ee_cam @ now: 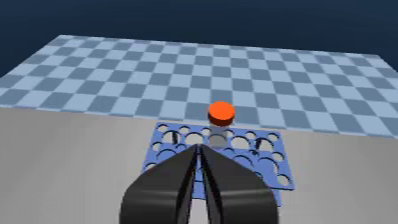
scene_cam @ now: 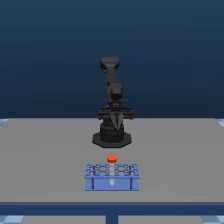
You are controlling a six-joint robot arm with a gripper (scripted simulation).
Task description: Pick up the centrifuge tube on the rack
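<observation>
One arm [scene_cam: 114, 95], black, sitting on a round dark base [scene_cam: 112, 138] in the middle of a grey table [scene_cam: 45, 160], folded up so the gripper [scene_cam: 118, 121] hangs low in front of its own body, pointing down at the tabletop. From the wrist camera the gripper [ee_cam: 200, 148] looks pinched together, two dark fingers [ee_cam: 169, 185] meeting at the tips with just a thin sliver between them, and nothing caught in there as far as I can see

Rack [scene_cam: 111, 177] is the low blue block on the near side of the table, well apart from the base and roughly in line with it. Grid of round holes on top, a couple of dark vertical marks on the near face. In the wrist view the rack [ee_cam: 266, 165] sits partly behind the fingers

Centrifuge tube [scene_cam: 112, 159] stands upright in the rack, at the edge facing away from the arm, about the middle of that row. Mostly what you see is the orange-red cap poking up above the holes. Wrist view shows the centrifuge tube [ee_cam: 219, 114] better: cap on top, pale whitish body going down into a hole, just past the fingertips. Gripper isn't touching it

Beyond the table edge in the wrist view there's a blue checkered floor [ee_cam: 178, 70]
</observation>
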